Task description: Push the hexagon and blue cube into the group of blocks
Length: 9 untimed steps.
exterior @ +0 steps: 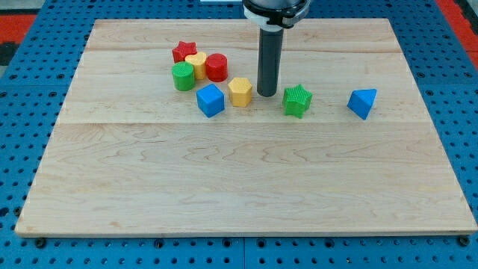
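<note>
On the pale wooden tabletop [246,187], ringed by blue pegboard [22,149], my tip [267,94], no pincer fitted, stands between yellow hexagon [240,92] and green star [297,100], the blue cube [210,100] just below the cluster's red cylinder.

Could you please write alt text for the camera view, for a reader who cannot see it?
My tip rests on a wooden board between a yellow hexagon and a green star. A blue cube sits left of the hexagon, below a cluster: red star, yellow block, red cylinder, green cylinder. A blue block lies far right.
</note>
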Available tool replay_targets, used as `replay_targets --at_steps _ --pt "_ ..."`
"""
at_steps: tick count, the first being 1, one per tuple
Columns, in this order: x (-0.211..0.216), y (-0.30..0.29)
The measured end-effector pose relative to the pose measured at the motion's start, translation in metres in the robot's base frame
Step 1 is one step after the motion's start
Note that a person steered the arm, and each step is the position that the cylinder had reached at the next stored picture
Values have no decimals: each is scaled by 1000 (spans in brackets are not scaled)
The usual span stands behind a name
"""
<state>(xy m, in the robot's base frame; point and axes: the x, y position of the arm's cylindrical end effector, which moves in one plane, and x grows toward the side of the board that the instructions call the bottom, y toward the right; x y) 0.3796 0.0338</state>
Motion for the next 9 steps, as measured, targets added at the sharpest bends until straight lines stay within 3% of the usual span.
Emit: replay_targets --at_steps 1,3,4,5,6,7,8,9 --pt "-5 -46" --pt "53 -25" --pt "43 -67" --pt "20 -78" --pt "28 -73" --pt "93 -48" --pt "86 -84" --pt "47 -96"
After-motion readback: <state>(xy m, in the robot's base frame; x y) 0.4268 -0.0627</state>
